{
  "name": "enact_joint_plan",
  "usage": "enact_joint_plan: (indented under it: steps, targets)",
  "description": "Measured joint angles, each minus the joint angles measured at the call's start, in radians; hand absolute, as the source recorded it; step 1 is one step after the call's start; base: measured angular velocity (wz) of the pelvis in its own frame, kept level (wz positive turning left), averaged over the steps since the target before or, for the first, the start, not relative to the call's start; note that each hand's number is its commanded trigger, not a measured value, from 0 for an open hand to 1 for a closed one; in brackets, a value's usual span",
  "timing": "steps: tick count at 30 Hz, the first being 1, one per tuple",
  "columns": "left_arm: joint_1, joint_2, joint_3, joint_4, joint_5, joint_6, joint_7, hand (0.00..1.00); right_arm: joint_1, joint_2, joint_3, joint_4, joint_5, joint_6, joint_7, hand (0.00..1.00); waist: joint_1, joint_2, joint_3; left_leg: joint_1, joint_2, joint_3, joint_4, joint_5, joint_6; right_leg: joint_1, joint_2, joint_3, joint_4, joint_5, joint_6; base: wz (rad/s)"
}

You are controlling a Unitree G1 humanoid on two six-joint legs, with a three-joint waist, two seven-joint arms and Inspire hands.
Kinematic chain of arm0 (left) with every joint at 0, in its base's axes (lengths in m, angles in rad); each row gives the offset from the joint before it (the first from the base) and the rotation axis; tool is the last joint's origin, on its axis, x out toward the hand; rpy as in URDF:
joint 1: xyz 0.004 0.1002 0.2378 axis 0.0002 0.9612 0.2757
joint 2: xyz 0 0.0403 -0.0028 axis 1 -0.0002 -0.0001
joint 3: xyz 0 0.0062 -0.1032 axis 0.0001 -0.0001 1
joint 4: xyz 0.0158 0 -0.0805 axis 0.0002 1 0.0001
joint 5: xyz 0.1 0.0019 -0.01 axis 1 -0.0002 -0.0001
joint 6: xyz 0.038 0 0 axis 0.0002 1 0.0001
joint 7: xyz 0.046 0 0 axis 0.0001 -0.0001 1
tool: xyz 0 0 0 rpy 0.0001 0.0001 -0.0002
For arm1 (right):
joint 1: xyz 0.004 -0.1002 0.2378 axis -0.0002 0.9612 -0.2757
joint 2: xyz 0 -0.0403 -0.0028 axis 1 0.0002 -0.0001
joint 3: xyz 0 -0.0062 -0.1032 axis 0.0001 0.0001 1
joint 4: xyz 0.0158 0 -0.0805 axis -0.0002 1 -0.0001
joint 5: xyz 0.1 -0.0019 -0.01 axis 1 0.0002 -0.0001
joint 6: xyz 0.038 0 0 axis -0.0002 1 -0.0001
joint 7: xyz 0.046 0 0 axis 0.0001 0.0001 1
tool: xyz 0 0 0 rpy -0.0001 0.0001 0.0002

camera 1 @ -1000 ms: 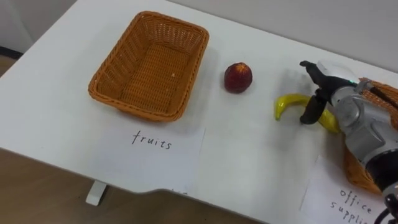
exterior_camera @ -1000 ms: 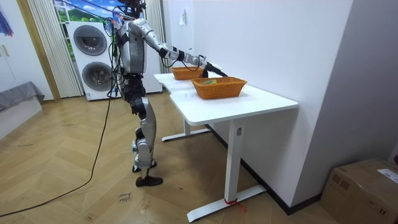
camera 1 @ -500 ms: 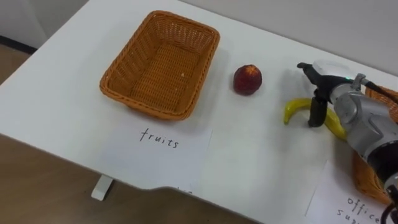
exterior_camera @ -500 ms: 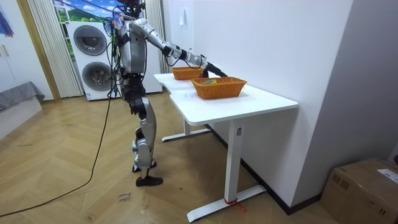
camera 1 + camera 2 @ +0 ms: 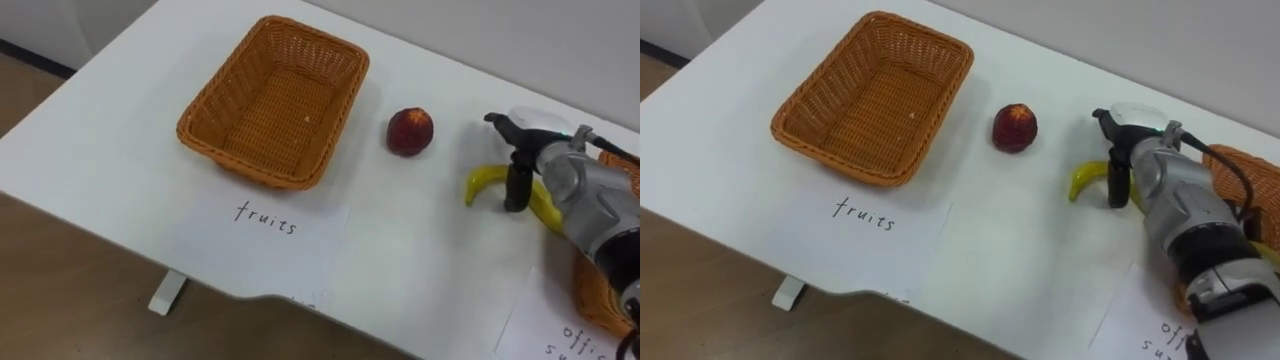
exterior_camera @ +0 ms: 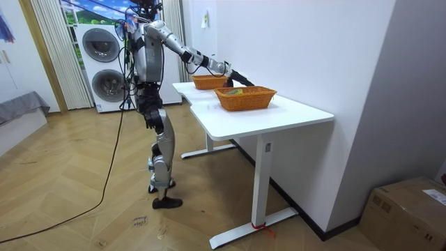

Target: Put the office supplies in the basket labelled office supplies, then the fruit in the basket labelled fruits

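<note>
Reaching over the banana [image 5: 482, 181], the right hand [image 5: 572, 186] had kept its fingers open, not yet gripping it; the left basket [image 5: 212, 118] stayed empty.

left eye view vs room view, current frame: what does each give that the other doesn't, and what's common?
Left eye view: a round red fruit, a yellow banana with the right hand at it, and a white paper label before the empty orange wicker basket.
Room view: the robot standing at the table's end, stacked white washing machines, a wood floor, a brown cardboard box.
Shared: the white table, that basket, the second orange wicker basket, the reaching right arm.
</note>
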Motion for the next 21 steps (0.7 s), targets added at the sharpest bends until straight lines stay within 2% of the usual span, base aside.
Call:
enact_joint_plan:
  steps: [12,13,14,15,16,21]
  targets:
    - [-0.025,0.002,-0.001,-0.001,0.0,-0.002,0.002,0.0,-0.006,-0.022,0.0,0.005,0.029,0.002,0.084,0.0,0.003,0.002,0.0002,-0.004,-0.001,-0.013,0.002,0.002,-0.003,0.0,0.004,0.004,-0.002,0.001,-0.002,0.01]
    - [-0.025,0.002,-0.001,-0.001,0.0,-0.002,0.002,0.0,-0.006,-0.023,0.0,0.006,0.032,0.002,0.089,0.03,0.003,0.002,0.0003,-0.001,-0.001,-0.013,0.002,0.003,-0.004,0.0,0.004,0.005,-0.002,0.001,-0.002,0.0]
    - [-0.025,0.002,-0.001,-0.001,0.0,-0.002,0.002,0.0,-0.007,-0.023,0.0,0.006,0.032,0.002,0.094,0.56,0.004,0.002,0.0004,-0.001,-0.001,-0.013,0.002,0.003,-0.004,0.001,0.004,0.005,-0.001,0.001,-0.002,0.0]
    - [-0.025,0.002,-0.001,-0.001,0.0,-0.002,0.002,0.0,-0.006,-0.023,0.0,0.007,0.035,0.002,0.099,0.64,0.003,0.002,0.0004,0.0,-0.001,-0.014,0.002,0.003,-0.004,0.002,0.004,0.005,-0.001,0.001,-0.002,0.0]
    - [-0.026,0.003,-0.001,-0.001,0.0,-0.002,0.002,0.0,-0.006,-0.023,0.0,0.008,0.037,0.003,0.106,1.0,0.003,0.002,0.0004,0.001,-0.001,-0.015,0.002,0.003,-0.005,0.002,0.005,0.005,-0.001,0.001,-0.002,0.0]
    - [-0.027,0.005,-0.013,-0.002,0.0,-0.004,0.002,0.0,-0.007,-0.024,0.0,0.01,0.041,0.002,0.104,1.0,0.003,0.002,0.0004,0.002,0.0,-0.015,0.002,0.005,-0.006,0.002,0.005,0.006,-0.001,0.002,-0.004,0.0]
